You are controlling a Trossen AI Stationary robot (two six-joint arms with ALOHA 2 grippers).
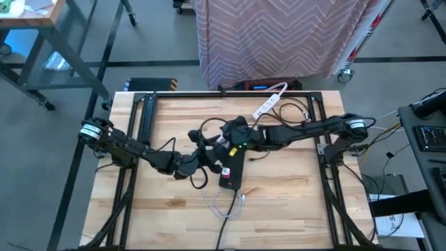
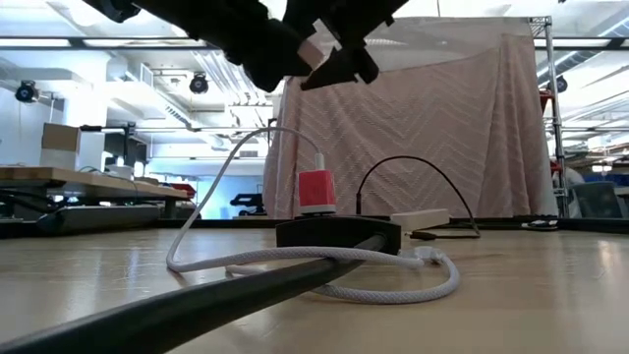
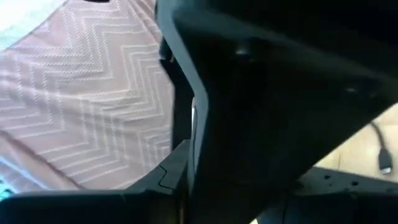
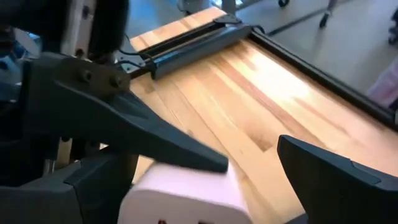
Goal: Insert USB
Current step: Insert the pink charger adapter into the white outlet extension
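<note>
A black power strip [image 1: 235, 174] [image 2: 339, 234] lies mid-table. A pink-red charger block [image 1: 226, 171] [image 2: 317, 191] stands upright on it. A white braided cable [image 2: 295, 258] rises from the charger's top, arcs over and coils on the table [image 1: 224, 203]. My right gripper [image 4: 252, 154] [image 1: 224, 139] hovers open above the charger [image 4: 186, 196], clear of it in the low view. My left gripper [image 1: 201, 163] sits close beside it on the strip's left. Its wrist view is blocked by dark arm parts. Both grippers hang together at the top of the low view [image 2: 329, 61].
A white power strip [image 1: 269, 104] [image 2: 421, 217] with a white cord [image 2: 413, 167] lies toward the far edge. Black frame rails [image 1: 143, 115] [image 4: 199, 46] border the wooden table. A thick black cable [image 2: 197, 305] runs toward the near edge. A pink chevron curtain [image 1: 279, 35] hangs beyond the table.
</note>
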